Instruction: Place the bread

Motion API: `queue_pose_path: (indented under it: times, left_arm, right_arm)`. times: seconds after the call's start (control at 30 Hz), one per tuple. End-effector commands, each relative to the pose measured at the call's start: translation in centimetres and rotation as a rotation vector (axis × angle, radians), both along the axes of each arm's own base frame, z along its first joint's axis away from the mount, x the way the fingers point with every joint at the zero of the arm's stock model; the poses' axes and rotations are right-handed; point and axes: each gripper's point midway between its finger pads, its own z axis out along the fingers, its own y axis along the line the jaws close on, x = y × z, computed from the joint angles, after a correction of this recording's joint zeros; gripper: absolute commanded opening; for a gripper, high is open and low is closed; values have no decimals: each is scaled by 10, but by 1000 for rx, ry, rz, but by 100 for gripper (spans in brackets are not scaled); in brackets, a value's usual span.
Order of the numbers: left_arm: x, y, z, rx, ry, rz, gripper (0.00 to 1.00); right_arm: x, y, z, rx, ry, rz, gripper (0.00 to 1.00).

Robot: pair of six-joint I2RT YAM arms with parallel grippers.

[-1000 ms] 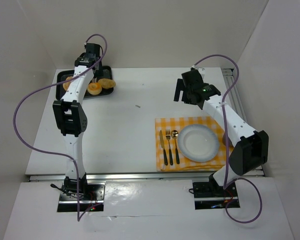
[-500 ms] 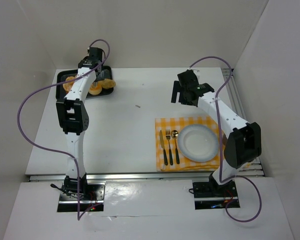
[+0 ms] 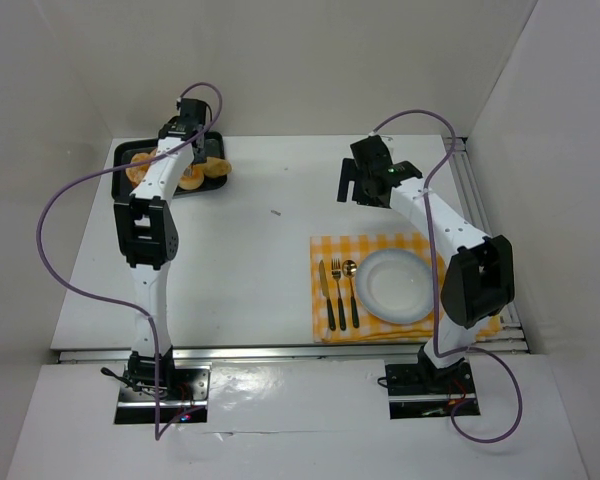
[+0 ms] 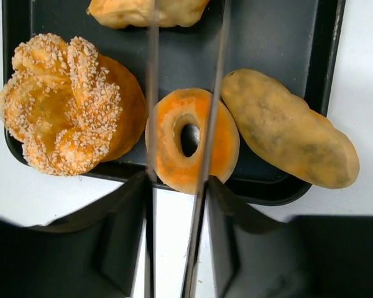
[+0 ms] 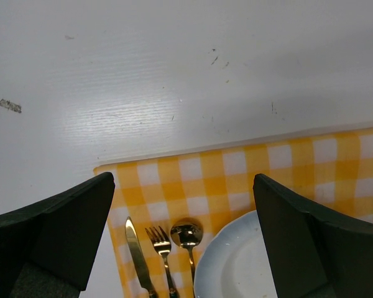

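Note:
A black tray [image 4: 267, 37] holds several breads: a sesame-crusted bun [image 4: 68, 105], an orange ring-shaped bread [image 4: 193, 139], an oblong brown loaf [image 4: 289, 136] and part of another bread [image 4: 143, 9] at the top edge. My left gripper [image 4: 180, 155] hovers over the ring bread, open, its thin fingers [image 4: 152, 93] straddling the ring's left part. In the top view it [image 3: 195, 150] is over the tray [image 3: 128, 152] at the back left. My right gripper [image 3: 352, 185] is open and empty, behind the white plate [image 3: 395, 285].
The plate lies on a yellow checked placemat [image 3: 380, 245] with a knife [image 3: 322, 295], fork [image 3: 337, 295] and spoon [image 3: 351, 292] to its left. The right wrist view shows the placemat [image 5: 236, 167], the cutlery and the plate rim [image 5: 236, 267]. White walls enclose the table.
My left gripper has come down a little over the tray. My right arm has swung a little to the left and down.

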Motion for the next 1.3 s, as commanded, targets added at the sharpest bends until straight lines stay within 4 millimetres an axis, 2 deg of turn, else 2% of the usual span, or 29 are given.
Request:
queue_pose_path:
  times: [0.0, 0.03, 0.07, 0.2, 0.3, 0.37, 0.43, 0.47, 0.57, 0.6, 0.63, 0.67, 0.7, 0.73, 0.77, 0.8, 0.83, 0.87, 0.9, 0.93, 0.97, 1.0, 1.03, 1.07, 1.1, 1.13, 1.2, 1.23, 1.27]
  left_arm:
    - [12, 7, 12, 22, -46, 2, 49]
    - [12, 7, 12, 22, -46, 2, 36]
    - [11, 5, 13, 10, -49, 2, 29]
    - [10, 6, 27, 8, -73, 2, 17]
    - [2, 8, 56, 14, -109, 10, 6]
    - [-6, 3, 87, 42, -160, 23, 2]
    - [-18, 2, 110, 71, -182, 40, 0]
    - [-27, -1, 135, 73, -226, 42, 0]
    - [-46, -11, 167, 51, -273, 33, 0]
    - [-51, -20, 173, -1, -283, 10, 0]
    - [-64, -25, 192, -43, -314, -12, 0]
    - [-72, -34, 198, -97, -317, -42, 0]
    - [-83, -59, 184, -223, -267, -118, 0]
    - [-93, -73, 183, -295, -254, -164, 0]
    - [-114, -89, 203, -359, -288, -226, 0]
    - [-125, -114, 203, -440, -289, -284, 0]
    - [-139, -124, 176, -469, -221, -293, 0]
    - [-159, -135, 188, -506, -248, -328, 0]
    - [-174, -162, 185, -593, -226, -387, 0]
    - [-184, -176, 165, -631, -193, -417, 0]
    - [-194, -190, 165, -667, -194, -447, 0]
    - [-216, -218, 173, -723, -194, -530, 0]
    - [-228, -230, 163, -738, -166, -549, 0]
    - [-235, -242, 166, -757, -173, -576, 0]
    - [-253, -269, 169, -792, -154, -659, 0]
    - [-264, -282, 170, -813, -146, -686, 0]
    - [-283, -308, 169, -825, -123, -767, 0]
    - [-298, -329, 162, -805, -97, -808, 0]
    - [-302, -341, 155, -783, -75, -816, 0]
  right_arm:
    - [14, 4, 19, 25, -58, 4, 100]
    - [14, 4, 19, 25, -58, 4, 100]
    - [14, 4, 19, 25, -58, 4, 100]
    - [14, 4, 19, 25, -58, 4, 100]
    - [11, 3, 21, 25, -58, 4, 100]
    - [13, 3, 30, 33, -79, 4, 100]
    - [12, 5, 30, 41, -76, 11, 100]
    - [13, 5, 39, 49, -96, 11, 100]
    - [11, 5, 49, 57, -117, 12, 100]
    - [8, 8, 59, 65, -134, 21, 100]
    - [7, 7, 63, 69, -144, 21, 100]
    - [6, 7, 73, 77, -165, 21, 100]
    - [-1, 9, 84, 86, -183, 32, 100]
    - [-4, 8, 92, 93, -200, 32, 100]
    - [-8, 4, 99, 90, -212, 25, 100]
    - [-15, 2, 117, 97, -258, 21, 100]
    - [-21, -3, 125, 95, -271, 13, 100]
    - [-26, -8, 131, 83, -283, 9, 100]
    - [-35, -18, 151, 72, -338, -5, 100]
    - [-39, -22, 166, 72, -375, -8, 100]
    - [-44, -28, 179, 67, -403, -14, 100]
    - [-54, -37, 196, 60, -452, -29, 100]
    - [-59, -41, 209, 69, -484, -39, 100]
    - [-64, -46, 222, 69, -518, -44, 100]
    - [-68, -53, 233, 64, -548, -70, 100]
    - [-77, -58, 247, 77, -587, -82, 100]
    - [-86, -64, 264, 90, -626, -94, 100]
    - [-93, -69, 271, 93, -649, -107, 100]
    - [-97, -71, 276, 98, -658, -109, 100]
